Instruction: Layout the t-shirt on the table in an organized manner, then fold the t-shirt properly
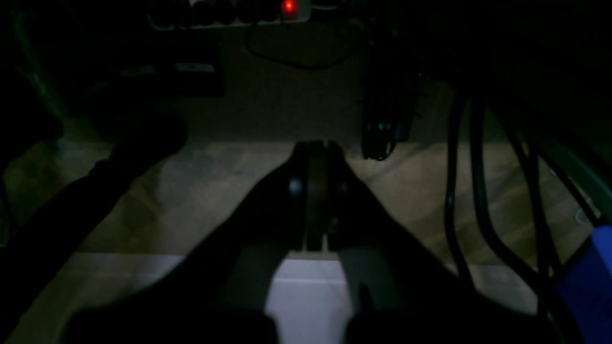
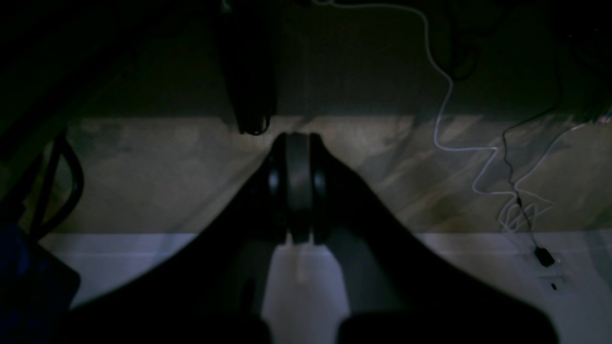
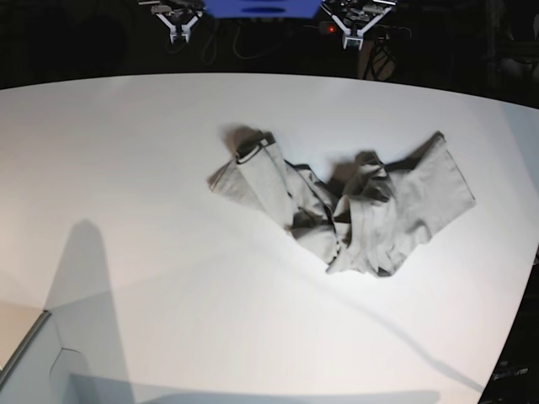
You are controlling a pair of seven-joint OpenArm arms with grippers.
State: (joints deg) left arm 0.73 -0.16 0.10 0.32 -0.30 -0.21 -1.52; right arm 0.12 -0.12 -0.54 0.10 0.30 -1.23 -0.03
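Both end effectors are parked at the top edge of the base view, off the far rim of the surface [image 3: 101, 168]: left end effector [image 3: 352, 34] upper right of centre, right end effector [image 3: 178, 29] upper left of centre. Wrist views agree: left end effector [image 1: 315, 191] and right end effector [image 2: 296, 186] each have pads pressed together with nothing between them, looking at dim floor and cables beside a strip of pale wall. The t-shirt [image 3: 354, 210] lies crumpled right of centre in the base view, well apart from both, down-frame from them. Its long axis runs roughly left-right with a slight tilt: a collar-like ribbed edge at the left end near upper centre, a flatter panel spreading to the right edge, and a bunched knot in the middle. The left end effector sits almost straight above the bunch and the right-hand panel, so I judge it the nearer arm; the right one has a diagonal reach to the collar end. Next move likely means each coming down-frame to its own end and pulling the ends apart along that axis.
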